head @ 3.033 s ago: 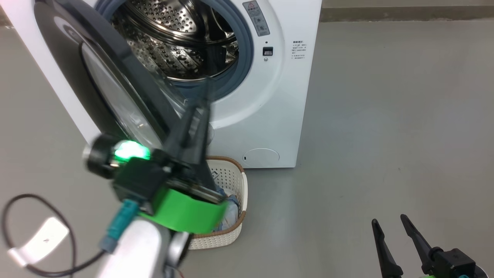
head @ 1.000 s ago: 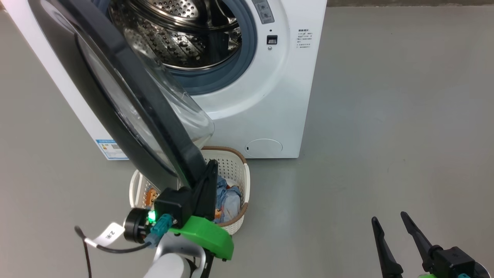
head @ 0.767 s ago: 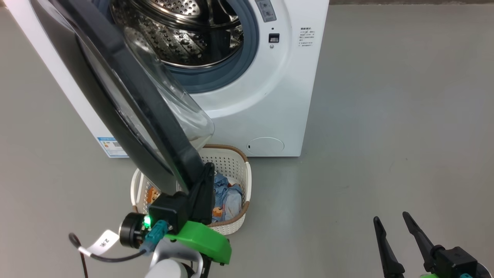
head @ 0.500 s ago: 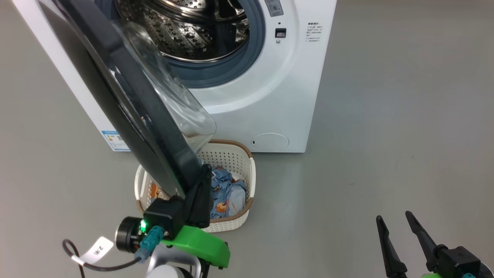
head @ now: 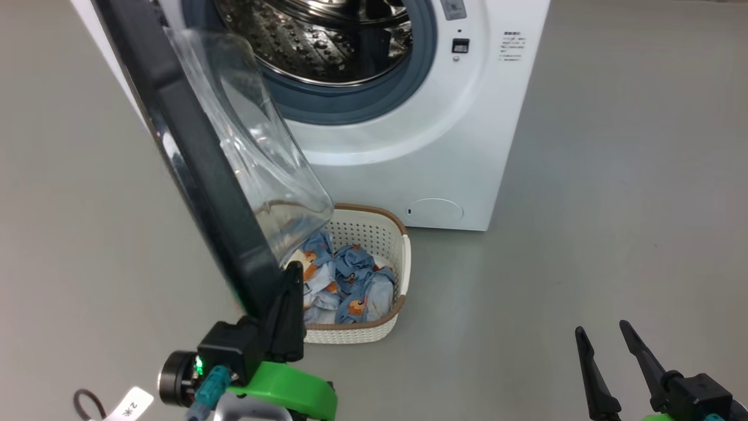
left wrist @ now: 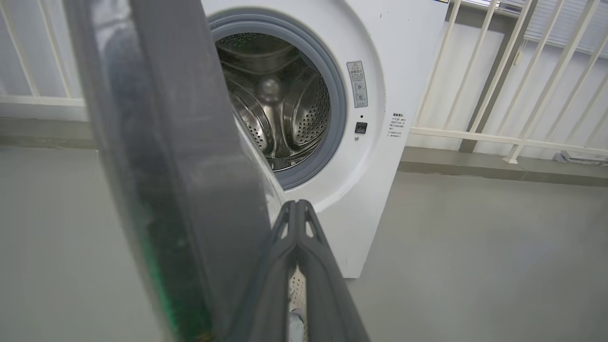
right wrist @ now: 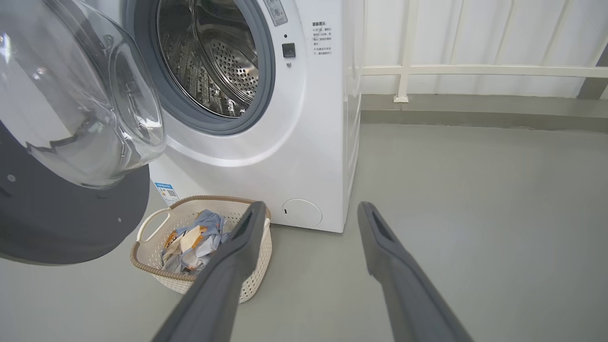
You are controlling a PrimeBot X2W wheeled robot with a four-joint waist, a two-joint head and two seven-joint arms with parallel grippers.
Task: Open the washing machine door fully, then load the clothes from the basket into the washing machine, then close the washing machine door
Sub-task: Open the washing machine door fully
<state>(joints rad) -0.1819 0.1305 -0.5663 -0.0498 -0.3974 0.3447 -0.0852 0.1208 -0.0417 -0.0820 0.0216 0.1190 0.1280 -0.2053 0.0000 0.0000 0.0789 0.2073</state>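
Left hand [head: 292,275], fingers pinched shut, at the lower rim of the washing machine door [head: 193,158] standing open, clothes [head: 350,280] in the basket [head: 374,231] just before the washing machine [head: 467,146], right hand [head: 602,327] spread wide, empty, off to its right.

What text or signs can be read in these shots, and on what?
"2" followed by a mark like "米": white tag on the cable at the lower left of the head view.
Warning triangle sign: grey sticker on the washing machine front, right of the drum opening; its words are too small to read.
Printed text block beside the door latch: too small to read.
Blue sticker low on the front: too small to read.
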